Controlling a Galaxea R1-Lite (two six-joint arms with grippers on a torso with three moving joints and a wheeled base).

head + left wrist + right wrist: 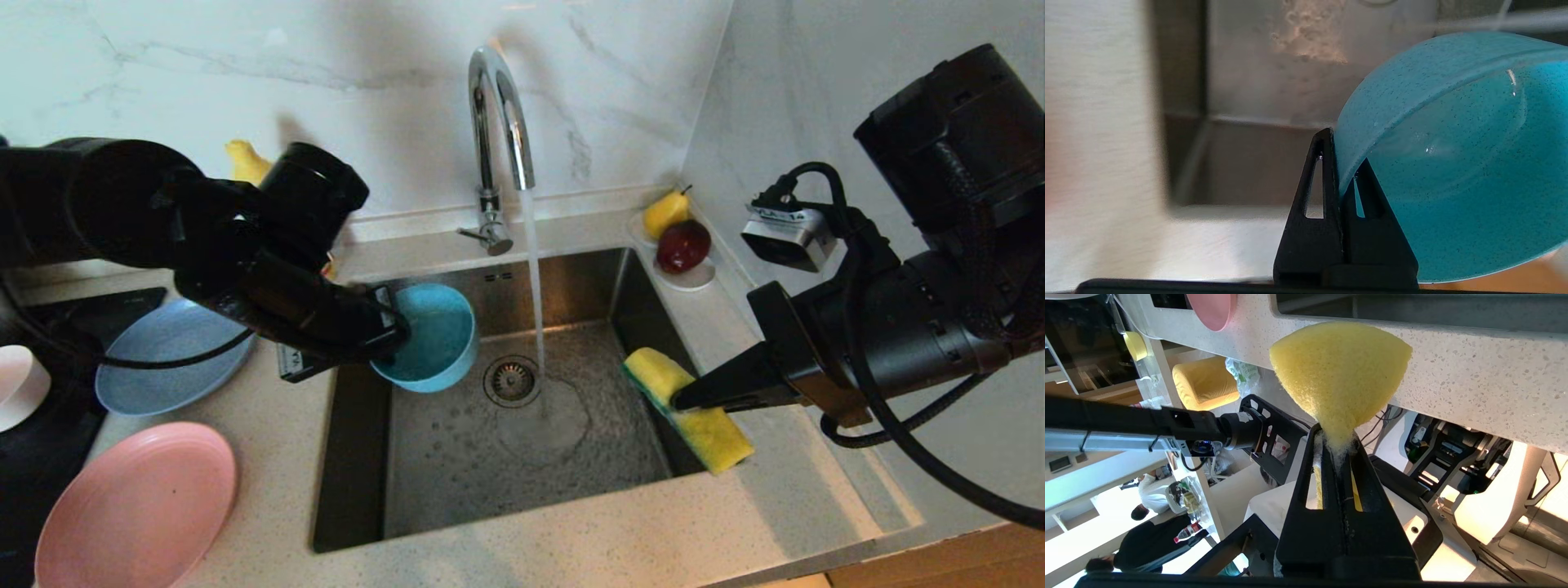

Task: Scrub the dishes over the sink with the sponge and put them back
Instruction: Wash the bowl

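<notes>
Over the left part of the sink (pixel 424 490) we find the left gripper (pixel 392 327) clamped on the rim of the teal bowl (pixel 437 339); in the left wrist view its two fingers (pixel 1327 196) pinch the bowl's wall between them. We note the bowl is roughly upright in the air, its open mouth facing up, to the left of the running stream from the faucet (pixel 498 122), which falls just beside the drain (pixel 512 380). At the sink's right edge the right gripper (pixel 682 400) is closed on the sponge (pixel 690 404), squeezing its middle. We record the sponge's long axis running diagonally from the basin's rim outward over the counter, green scouring side toward the sink. On the counter to the left lie the blue-grey plate (pixel 163 359) and, nearer the front, the pink plate (pixel 139 506), apart from each other.
</notes>
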